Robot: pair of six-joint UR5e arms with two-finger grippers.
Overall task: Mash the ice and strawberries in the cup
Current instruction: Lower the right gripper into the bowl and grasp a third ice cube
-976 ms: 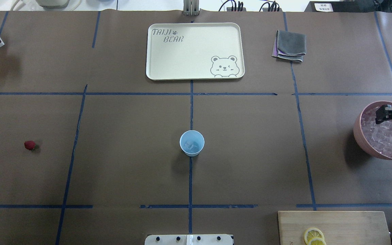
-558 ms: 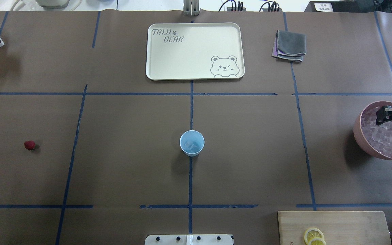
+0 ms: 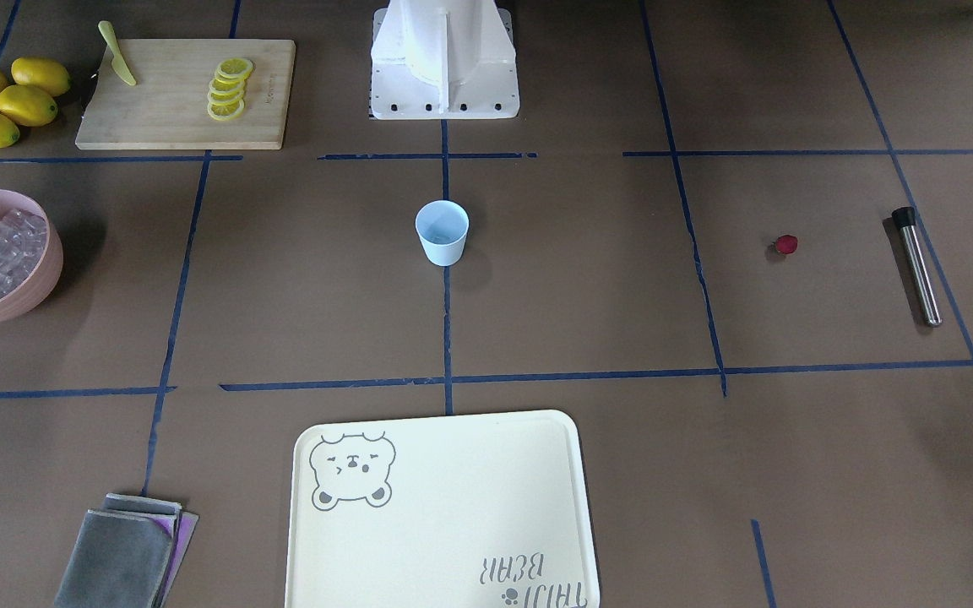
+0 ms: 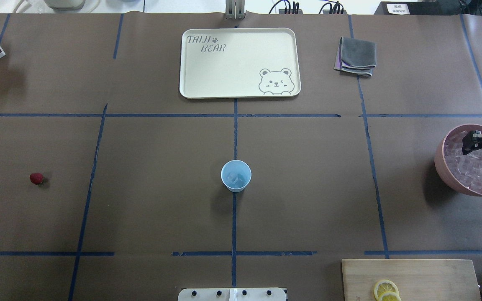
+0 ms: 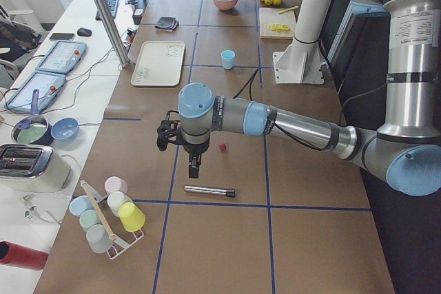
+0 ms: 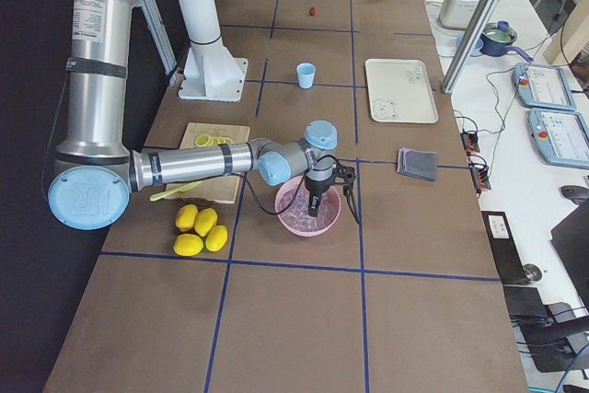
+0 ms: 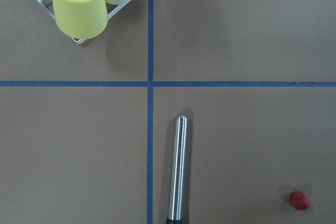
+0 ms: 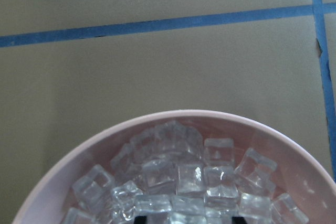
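Pale-blue cup (image 4: 236, 175) holds some ice (image 4: 233, 179); strawberry (image 4: 37, 178) and steel muddler (image 3: 915, 266) not yet used; R gripper (image 4: 473, 142) over pink bowl (image 4: 439, 165), L gripper (image 5: 194, 168) above muddler, L fingers open, R part open.

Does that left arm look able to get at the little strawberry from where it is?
Probably yes. The left gripper hangs over the table close to the strawberry, which lies alone there. The metal rod lies nearby but apart, so nothing seems to block it.

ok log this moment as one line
right gripper over ice in pink bowl, jaws part open | left gripper above muddler | cup holds some ice | strawberry outside cup
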